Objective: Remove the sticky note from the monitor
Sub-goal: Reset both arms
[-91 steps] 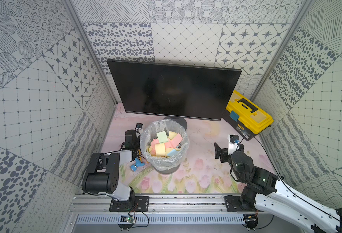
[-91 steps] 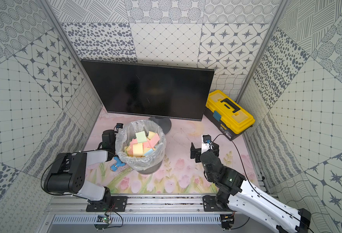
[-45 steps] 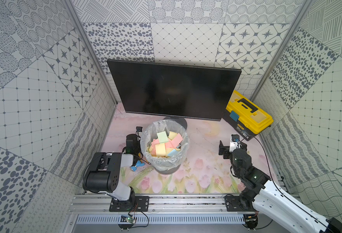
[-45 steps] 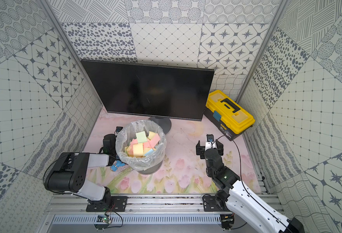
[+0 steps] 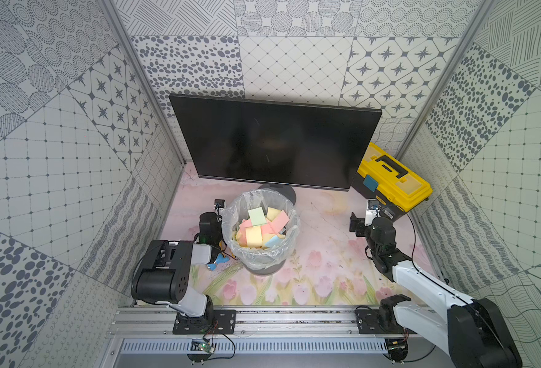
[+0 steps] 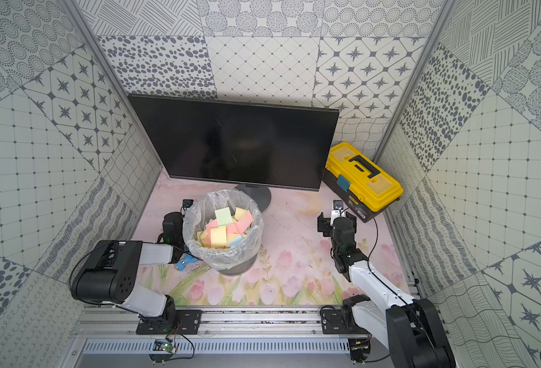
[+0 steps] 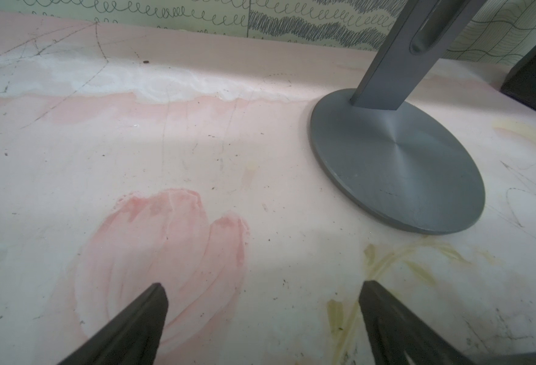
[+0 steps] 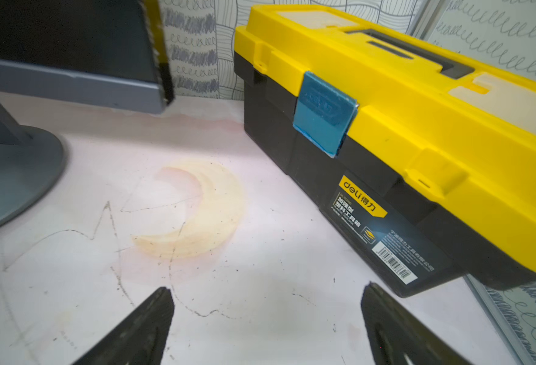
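The monitor (image 5: 272,143) (image 6: 240,146) stands at the back, its screen dark, and no sticky note shows on it. Its round grey foot (image 7: 396,164) lies ahead of my left gripper (image 7: 263,290), which is open and empty, low over the mat beside the bin. My right gripper (image 8: 265,292) (image 5: 369,216) is open and empty too, well above the mat in front of the yellow toolbox (image 8: 402,126). The monitor's lower corner (image 8: 70,79) shows in the right wrist view.
A bin (image 5: 289,251) lined with clear plastic stands in front of the monitor's foot and holds several coloured sticky notes (image 5: 256,216). The yellow and black toolbox (image 5: 390,178) with a blue latch sits at the back right. A small blue object (image 5: 216,262) lies by the bin.
My right gripper has moved back and to the right, toward the toolbox, still open. The left arm has barely shifted.
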You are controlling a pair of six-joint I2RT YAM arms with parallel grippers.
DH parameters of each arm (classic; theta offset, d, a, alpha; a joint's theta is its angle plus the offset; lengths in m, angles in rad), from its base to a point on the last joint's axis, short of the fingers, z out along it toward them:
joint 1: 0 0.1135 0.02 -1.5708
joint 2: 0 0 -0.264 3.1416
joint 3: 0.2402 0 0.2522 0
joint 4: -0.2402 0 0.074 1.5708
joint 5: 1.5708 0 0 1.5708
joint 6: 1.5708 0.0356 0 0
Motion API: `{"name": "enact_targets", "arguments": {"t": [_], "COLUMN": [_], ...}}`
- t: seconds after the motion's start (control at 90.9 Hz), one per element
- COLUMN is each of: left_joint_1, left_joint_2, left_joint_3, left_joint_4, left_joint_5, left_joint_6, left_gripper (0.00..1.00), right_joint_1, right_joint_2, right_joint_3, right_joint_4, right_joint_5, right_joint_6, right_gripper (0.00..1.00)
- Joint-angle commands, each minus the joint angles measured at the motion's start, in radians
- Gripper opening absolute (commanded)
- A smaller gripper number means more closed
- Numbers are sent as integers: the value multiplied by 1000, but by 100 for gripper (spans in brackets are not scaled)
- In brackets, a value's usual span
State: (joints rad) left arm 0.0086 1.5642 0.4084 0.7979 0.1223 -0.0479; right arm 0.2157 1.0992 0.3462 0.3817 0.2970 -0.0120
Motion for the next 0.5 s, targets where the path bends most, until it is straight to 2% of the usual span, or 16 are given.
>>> {"name": "enact_targets", "arguments": {"t": [0.0, 0.209, 0.396, 0.484], "left_joint_1": [-1, -1, -2, -1], "left_joint_2": [6, 7, 7, 7], "left_joint_3": [-2, -2, -2, -3], "left_joint_4": [52, 56, 57, 57], "left_joint_5": [-8, -8, -9, -9], "left_joint_6": [-1, -1, 0, -1], "left_gripper": [99, 99, 99, 100], "right_joint_1": [-42, -96, -122, -122], "right_joint_2": [73, 213, 298, 354], "right_joint_3": [16, 15, 75, 72], "right_joint_4": [178, 285, 298, 363], "right_joint_5": [-103, -159, -244, -254], "right_joint_6": [-20, 16, -4, -21], "right_gripper": [97, 97, 97, 97]}}
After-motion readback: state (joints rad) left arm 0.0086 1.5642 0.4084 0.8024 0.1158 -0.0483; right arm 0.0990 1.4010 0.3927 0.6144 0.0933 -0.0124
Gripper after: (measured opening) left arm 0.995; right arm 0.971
